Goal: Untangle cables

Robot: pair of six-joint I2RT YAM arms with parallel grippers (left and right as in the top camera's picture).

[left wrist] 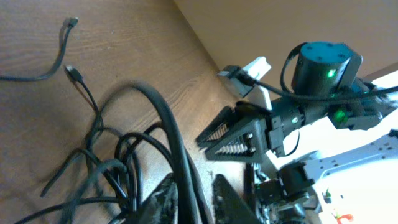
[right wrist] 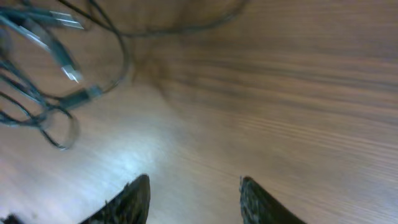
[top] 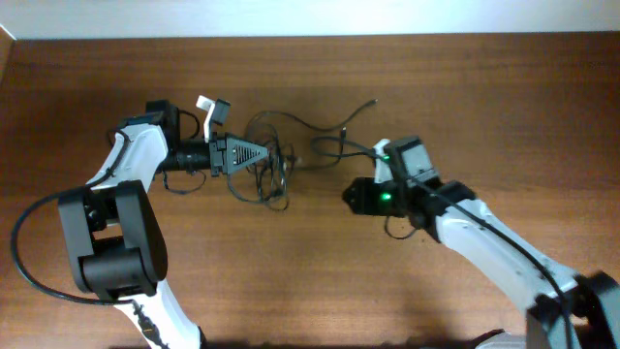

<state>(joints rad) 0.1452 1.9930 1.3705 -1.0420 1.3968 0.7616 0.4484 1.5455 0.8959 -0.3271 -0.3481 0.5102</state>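
The cables (top: 274, 167) lie in a loose knot on the table (top: 291, 281), left of centre in the overhead view, between the two arms and nearer the left one. From the knot the bundle runs roughly left to right across the table. One thin strand leaves it toward the upper right and ends in a free plug (top: 374, 101) that points away from the knot. Another strand loops out to the right toward the right arm. The left gripper (top: 267, 153) points right, straight into the knot. In the left wrist view its fingers (left wrist: 158, 202) sit close together with a cord running down between them, but they are slightly open and still opening. That cord arches up from the fingers and curves back to the wood. Past it two plug ends (left wrist: 72, 72) lie loose on the table, their cords trailing toward the tangle. The right gripper (right wrist: 194, 178) is just right of the knot and apart from it. Its jaws are part open with only bare wood between them, and nothing is held. In the right wrist view, loops of cord and two pale plugs (right wrist: 67, 70) lie ahead and to the left of the fingers.
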